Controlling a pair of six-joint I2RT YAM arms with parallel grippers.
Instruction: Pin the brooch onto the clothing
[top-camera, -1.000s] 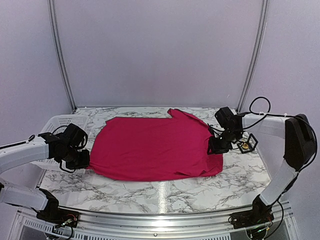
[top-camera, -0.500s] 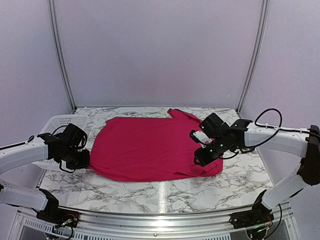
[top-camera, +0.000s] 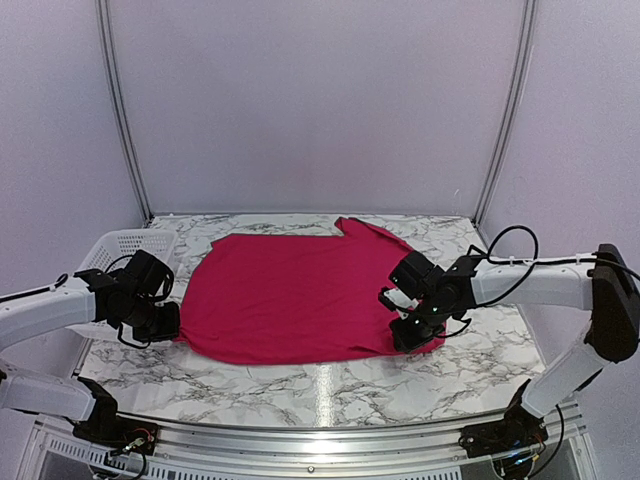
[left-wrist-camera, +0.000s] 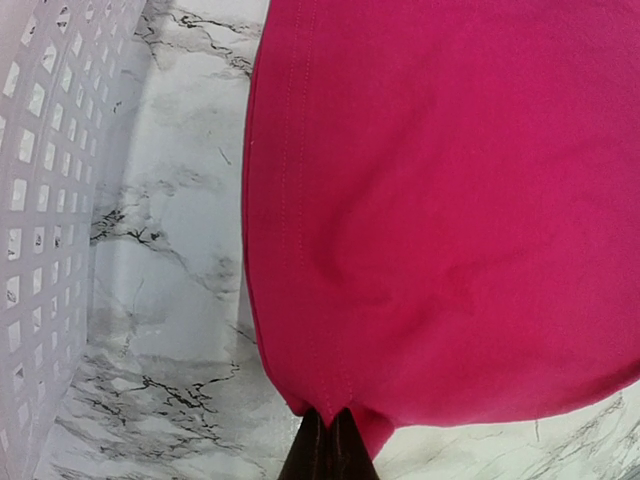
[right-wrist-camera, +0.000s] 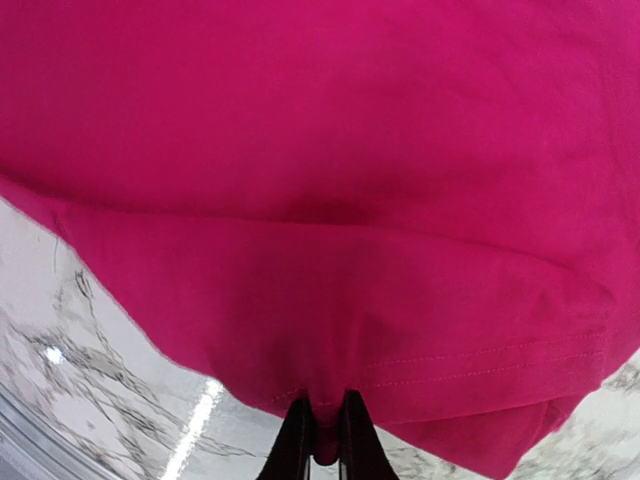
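Basket (left-wrist-camera: 45, 200) beside clothing (left-wrist-camera: 450, 200); left wrist, not right

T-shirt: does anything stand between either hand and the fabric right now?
Nothing visible does. The left hand pinches the hem of the T-shirt at its left edge; the right hand pinches the hem at its right corner.

Crimson T-shirt (top-camera: 290, 295) on marble table (top-camera: 330, 388)

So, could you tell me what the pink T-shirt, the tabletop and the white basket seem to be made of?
T-shirt: soft matte knit, likely cotton; stitched hem, gentle folds.
Tabletop: glossy marble or marble-look laminate; grey veining, light reflections.
Basket: white moulded plastic, apparently; regular square lattice holes.
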